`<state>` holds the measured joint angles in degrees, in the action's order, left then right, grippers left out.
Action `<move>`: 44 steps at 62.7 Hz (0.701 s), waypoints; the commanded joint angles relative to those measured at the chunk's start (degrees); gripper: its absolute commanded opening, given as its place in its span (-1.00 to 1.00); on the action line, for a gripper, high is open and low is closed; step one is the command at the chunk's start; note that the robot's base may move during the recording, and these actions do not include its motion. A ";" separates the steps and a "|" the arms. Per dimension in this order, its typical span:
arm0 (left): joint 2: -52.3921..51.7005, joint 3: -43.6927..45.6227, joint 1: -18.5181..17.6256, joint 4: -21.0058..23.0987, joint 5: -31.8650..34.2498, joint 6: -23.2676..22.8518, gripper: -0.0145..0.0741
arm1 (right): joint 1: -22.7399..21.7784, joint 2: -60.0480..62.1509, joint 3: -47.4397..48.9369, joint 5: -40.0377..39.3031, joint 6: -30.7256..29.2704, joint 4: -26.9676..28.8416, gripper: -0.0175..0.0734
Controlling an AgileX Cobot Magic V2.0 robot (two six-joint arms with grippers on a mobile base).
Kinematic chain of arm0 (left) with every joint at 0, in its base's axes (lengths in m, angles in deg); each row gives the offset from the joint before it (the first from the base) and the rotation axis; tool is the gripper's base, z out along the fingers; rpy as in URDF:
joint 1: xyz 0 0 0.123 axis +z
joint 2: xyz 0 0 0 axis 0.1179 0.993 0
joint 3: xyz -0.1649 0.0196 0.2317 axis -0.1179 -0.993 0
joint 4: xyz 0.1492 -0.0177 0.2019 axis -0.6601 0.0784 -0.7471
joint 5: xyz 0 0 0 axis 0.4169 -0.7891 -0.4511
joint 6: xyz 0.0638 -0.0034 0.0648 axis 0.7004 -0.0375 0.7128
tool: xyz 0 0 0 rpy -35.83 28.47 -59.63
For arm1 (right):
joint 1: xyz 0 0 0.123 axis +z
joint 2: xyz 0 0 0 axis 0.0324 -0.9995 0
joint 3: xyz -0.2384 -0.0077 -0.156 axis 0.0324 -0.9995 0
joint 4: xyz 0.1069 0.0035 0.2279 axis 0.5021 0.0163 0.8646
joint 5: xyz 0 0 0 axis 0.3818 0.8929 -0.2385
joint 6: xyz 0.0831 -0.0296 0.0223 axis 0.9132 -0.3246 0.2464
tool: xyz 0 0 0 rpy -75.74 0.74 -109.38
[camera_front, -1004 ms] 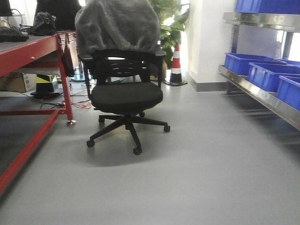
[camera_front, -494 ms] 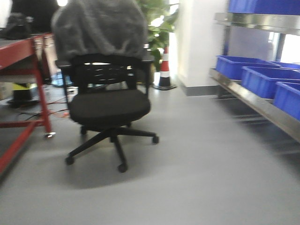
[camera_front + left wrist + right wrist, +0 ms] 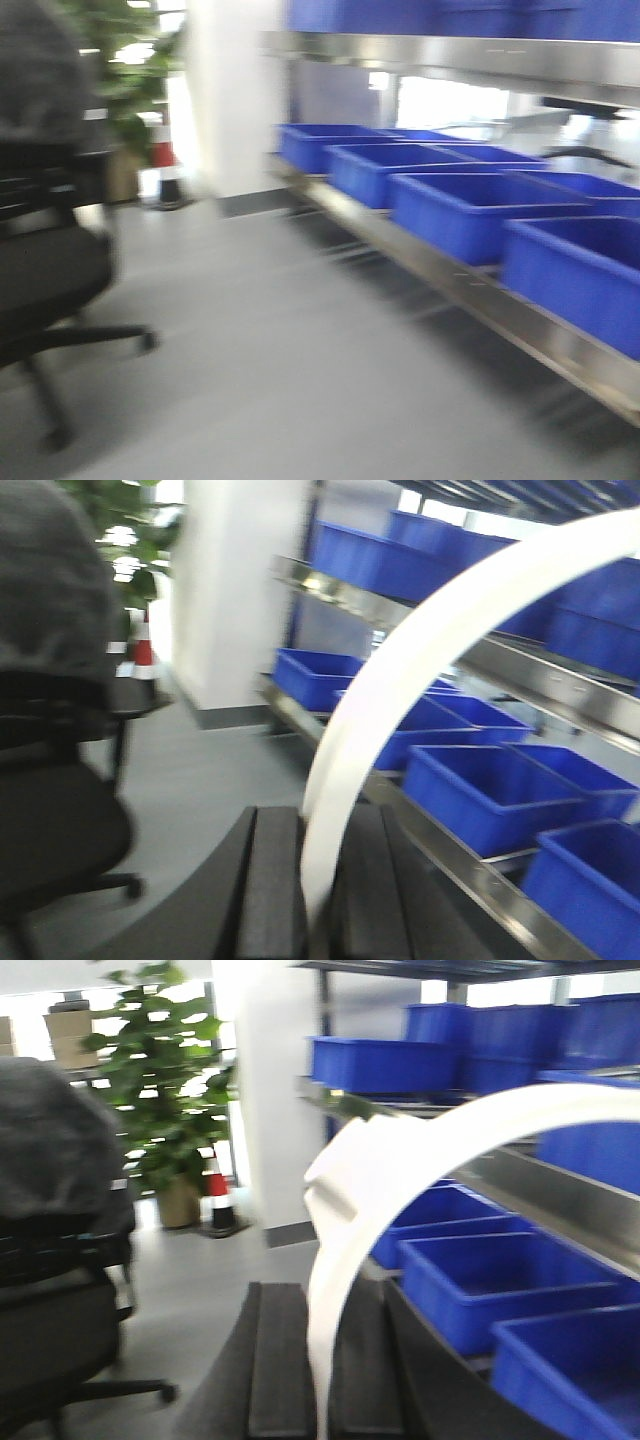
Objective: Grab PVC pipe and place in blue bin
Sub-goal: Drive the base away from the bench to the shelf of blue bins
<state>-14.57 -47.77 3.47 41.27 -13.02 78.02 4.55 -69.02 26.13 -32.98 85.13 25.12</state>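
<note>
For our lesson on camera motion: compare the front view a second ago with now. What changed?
The view swung right: the chair slid from centre to the left edge, the cone moved left too, and the bins now fill the right side. No grasp or release is visible. Chair, cone and bins themselves look unmoved in the room.

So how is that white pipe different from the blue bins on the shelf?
The PVC pipe is white; the blue bins are blue. The pipe is a slim curved arc; the bins are boxy with open tops. The pipe is clamped in the left tool, likewise in the right tool; the bins sit in a row on the steel shelf. Both look like smooth plastic.
</note>
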 commanded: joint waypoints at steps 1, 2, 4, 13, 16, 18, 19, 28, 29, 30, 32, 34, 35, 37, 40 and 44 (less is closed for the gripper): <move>-0.20 -0.06 0.23 0.38 1.66 -0.43 -0.92 | 0.04 0.36 -0.02 -1.53 -0.33 -0.19 -0.99; -0.20 -0.06 0.23 0.38 1.66 -0.43 -0.92 | 0.04 0.36 -0.02 -1.53 -0.33 -0.19 -0.99; -0.20 -0.06 0.23 0.38 1.66 -0.43 -0.92 | 0.04 0.36 -0.02 -1.53 -0.33 -0.19 -0.99; -0.20 -0.06 0.23 0.38 1.66 -0.43 -0.92 | 0.04 0.36 -0.02 -1.53 -0.33 -0.19 -0.99; -0.20 -0.06 0.23 0.38 1.66 -0.43 -0.92 | 0.04 0.36 -0.02 -1.53 -0.33 -0.19 -0.99; -0.20 -0.06 0.23 0.38 1.66 -0.43 -0.92 | 0.04 0.36 -0.02 -1.53 -0.33 -0.19 -0.99; -0.20 -0.06 0.23 0.38 1.66 -0.43 -0.92 | 0.04 0.36 -0.02 -1.53 -0.33 -0.19 -0.99; -0.20 -0.06 0.23 0.38 1.66 -0.43 -0.92 | 0.04 0.36 -0.02 -1.53 -0.33 -0.19 -0.99; -0.20 -0.06 0.23 0.38 1.66 -0.43 -0.92 | 0.04 0.36 -0.02 -1.53 -0.33 -0.19 -0.99; -0.20 -0.06 0.23 0.38 1.66 -0.43 -0.92 | 0.04 0.36 -0.02 -1.53 -0.33 -0.19 -0.99; -0.20 -0.06 0.23 0.38 1.66 -0.43 -0.92 | 0.04 0.36 -0.02 -1.53 -0.33 -0.19 -0.99; -0.20 -0.06 0.23 0.38 1.66 -0.43 -0.92 | 0.04 0.36 -0.02 -1.53 -0.33 -0.19 -0.99; -0.20 -0.06 0.23 0.38 1.66 -0.43 -0.92 | 0.04 0.36 -0.02 -1.53 -0.33 -0.19 -0.99; -0.20 -0.06 0.23 0.38 1.66 -0.43 -0.92 | 0.04 0.36 -0.02 -1.53 -0.33 -0.19 -0.99; -0.20 -0.06 0.23 0.38 1.66 -0.43 -0.92 | 0.04 0.36 -0.02 -1.53 -0.33 -0.19 -0.99; -0.20 -0.06 0.23 0.38 1.66 -0.43 -0.92 | 0.04 0.36 -0.02 -1.53 -0.33 -0.19 -0.99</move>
<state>-14.57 -47.77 3.47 41.27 -13.02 78.02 4.55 -69.02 26.13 -32.98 85.13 25.12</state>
